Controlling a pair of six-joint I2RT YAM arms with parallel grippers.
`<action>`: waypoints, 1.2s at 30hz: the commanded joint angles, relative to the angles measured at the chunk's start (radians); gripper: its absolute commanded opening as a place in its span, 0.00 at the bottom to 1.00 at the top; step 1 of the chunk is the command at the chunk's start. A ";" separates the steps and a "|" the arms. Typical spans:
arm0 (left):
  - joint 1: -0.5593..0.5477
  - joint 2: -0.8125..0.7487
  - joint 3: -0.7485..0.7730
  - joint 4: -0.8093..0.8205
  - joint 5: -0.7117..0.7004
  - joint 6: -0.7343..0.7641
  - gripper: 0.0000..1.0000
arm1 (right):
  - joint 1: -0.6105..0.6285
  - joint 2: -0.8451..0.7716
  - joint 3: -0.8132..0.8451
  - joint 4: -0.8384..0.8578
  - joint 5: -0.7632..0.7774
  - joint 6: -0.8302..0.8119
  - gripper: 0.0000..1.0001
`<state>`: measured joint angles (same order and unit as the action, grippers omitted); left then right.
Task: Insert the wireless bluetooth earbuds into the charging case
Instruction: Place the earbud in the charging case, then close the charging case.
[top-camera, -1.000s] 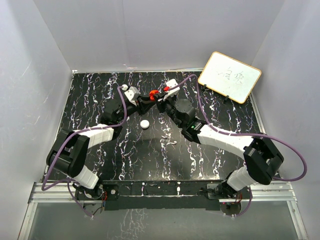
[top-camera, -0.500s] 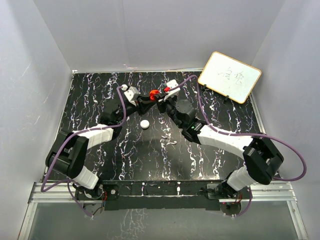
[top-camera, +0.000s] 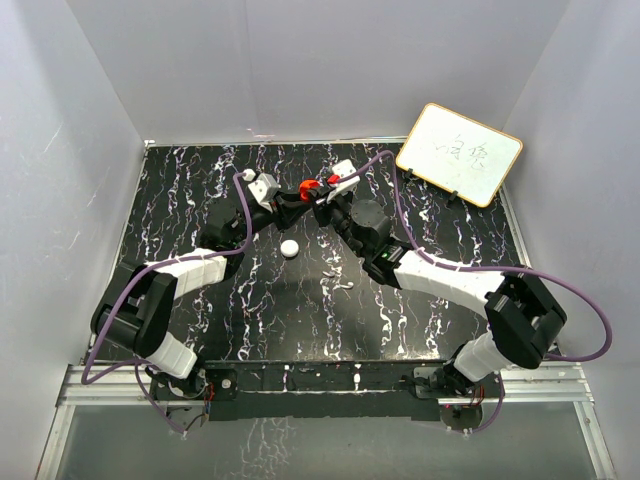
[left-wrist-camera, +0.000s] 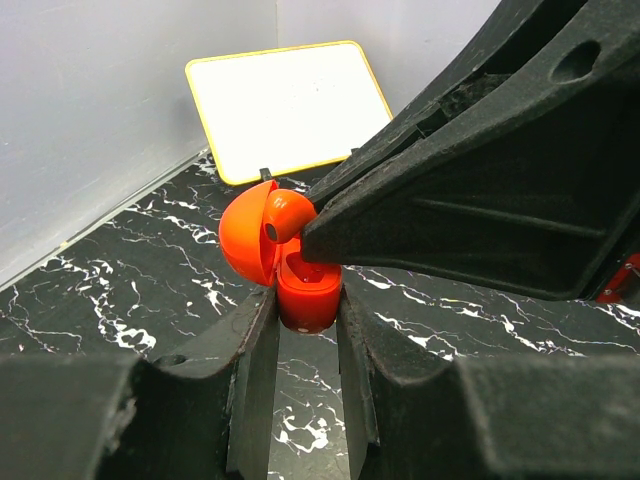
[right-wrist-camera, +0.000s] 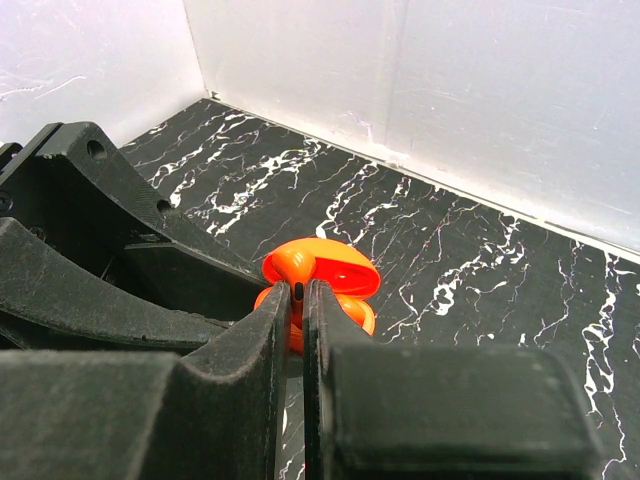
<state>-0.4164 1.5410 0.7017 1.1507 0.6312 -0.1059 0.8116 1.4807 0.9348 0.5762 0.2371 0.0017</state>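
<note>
Two tools at twelve o'clock: left tool clamps the charging case, right tool pinches an earbud I judge light, slippery, best held by its stem.

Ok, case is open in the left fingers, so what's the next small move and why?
Probably open the right fingers to let go: they pinch an earbud just above the open charging case, held in the left fingers.
</note>
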 joint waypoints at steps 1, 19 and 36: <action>-0.005 -0.057 0.014 0.049 0.001 0.001 0.00 | 0.006 -0.009 -0.005 0.014 -0.004 0.012 0.04; -0.005 -0.059 0.015 0.043 -0.010 0.011 0.00 | 0.006 -0.090 -0.045 -0.010 0.020 0.055 0.25; -0.004 -0.065 -0.027 0.065 -0.026 0.049 0.00 | 0.004 -0.177 0.055 -0.186 0.215 0.076 0.43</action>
<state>-0.4164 1.5284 0.6991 1.1526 0.6071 -0.0883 0.8173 1.3090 0.8951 0.4881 0.3428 0.0586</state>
